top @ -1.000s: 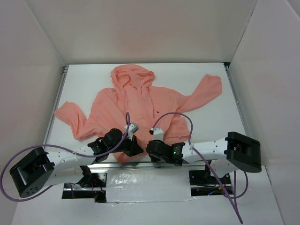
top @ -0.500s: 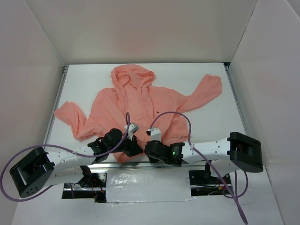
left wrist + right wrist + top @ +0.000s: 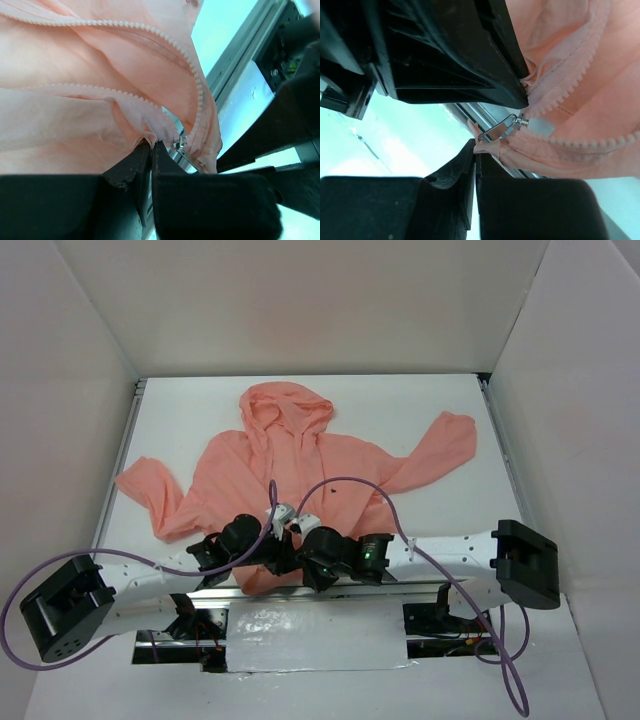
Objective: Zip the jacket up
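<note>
Left end effector crowds the zipper pull at the jacket hem.

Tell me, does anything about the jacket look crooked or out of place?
The jacket has its bottom hem bunched up, pinched by the left gripper and the right gripper. The metal zipper pull dangles free between them, held by neither.

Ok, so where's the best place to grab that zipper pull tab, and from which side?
Grip the flat metal pull tab by its free end, across its broad faces. That end lies against the hem fabric, so come from the open side, beside the right end effector.
</note>
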Robot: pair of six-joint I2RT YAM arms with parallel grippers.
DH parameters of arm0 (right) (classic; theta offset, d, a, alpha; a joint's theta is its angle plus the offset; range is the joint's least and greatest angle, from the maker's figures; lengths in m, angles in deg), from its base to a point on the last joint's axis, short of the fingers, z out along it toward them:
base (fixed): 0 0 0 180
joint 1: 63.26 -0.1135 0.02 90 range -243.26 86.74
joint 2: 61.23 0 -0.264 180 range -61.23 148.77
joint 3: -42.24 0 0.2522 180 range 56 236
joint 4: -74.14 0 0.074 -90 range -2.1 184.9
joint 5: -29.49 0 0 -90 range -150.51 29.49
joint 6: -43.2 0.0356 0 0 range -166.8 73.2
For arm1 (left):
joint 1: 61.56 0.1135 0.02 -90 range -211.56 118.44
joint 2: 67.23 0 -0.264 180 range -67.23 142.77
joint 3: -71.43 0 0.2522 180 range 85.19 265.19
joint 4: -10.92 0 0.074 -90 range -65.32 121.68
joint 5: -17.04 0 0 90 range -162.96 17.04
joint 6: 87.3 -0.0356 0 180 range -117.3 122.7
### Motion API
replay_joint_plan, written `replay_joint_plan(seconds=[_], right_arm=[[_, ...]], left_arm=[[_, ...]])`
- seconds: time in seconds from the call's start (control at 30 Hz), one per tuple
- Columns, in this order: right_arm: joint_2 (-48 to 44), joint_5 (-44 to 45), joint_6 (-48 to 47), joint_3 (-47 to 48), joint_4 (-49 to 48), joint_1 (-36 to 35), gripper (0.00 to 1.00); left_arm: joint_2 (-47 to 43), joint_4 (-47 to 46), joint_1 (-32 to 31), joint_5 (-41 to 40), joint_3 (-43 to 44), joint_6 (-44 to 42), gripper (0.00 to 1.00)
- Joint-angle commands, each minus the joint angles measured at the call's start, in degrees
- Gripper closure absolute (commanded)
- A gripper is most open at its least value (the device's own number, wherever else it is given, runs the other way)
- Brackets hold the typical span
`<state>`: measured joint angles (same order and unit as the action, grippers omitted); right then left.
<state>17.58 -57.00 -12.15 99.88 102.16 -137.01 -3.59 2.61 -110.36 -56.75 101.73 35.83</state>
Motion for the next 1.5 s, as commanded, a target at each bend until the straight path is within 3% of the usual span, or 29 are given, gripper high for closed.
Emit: replay_joint_plan(seconds=[0.0,0.27,0.53,0.97,1.47], right_arm=[[-0.7,-6.0,-3.1,1.6,-0.8,2.6,0.95],[-0.8,-4.3,-4.2,1.8,1.1,7.0,0.75],[-3.6,-6.5,-3.3,0.2,-1.2,9.1,0.73],[-2.9,-5.2,-1.3,-0.7,-2.0,11.2,0.96],[-5.3,-19.3,2.9,-4.1,-7.3,19.5,1.00]], left_arm=[[-1.3,-2.2,-0.1,0.2,1.9,-1.6,1.00],[-2.4,-1.6,-0.1,0.1,1.7,-1.5,1.00],[-1.9,-1.8,-0.1,0.2,1.6,-1.3,1.00],[-1.5,-2.3,-0.1,0.7,1.4,-1.3,1.00],[-1.1,-2.9,-0.2,1.5,1.4,-1.4,1.00]])
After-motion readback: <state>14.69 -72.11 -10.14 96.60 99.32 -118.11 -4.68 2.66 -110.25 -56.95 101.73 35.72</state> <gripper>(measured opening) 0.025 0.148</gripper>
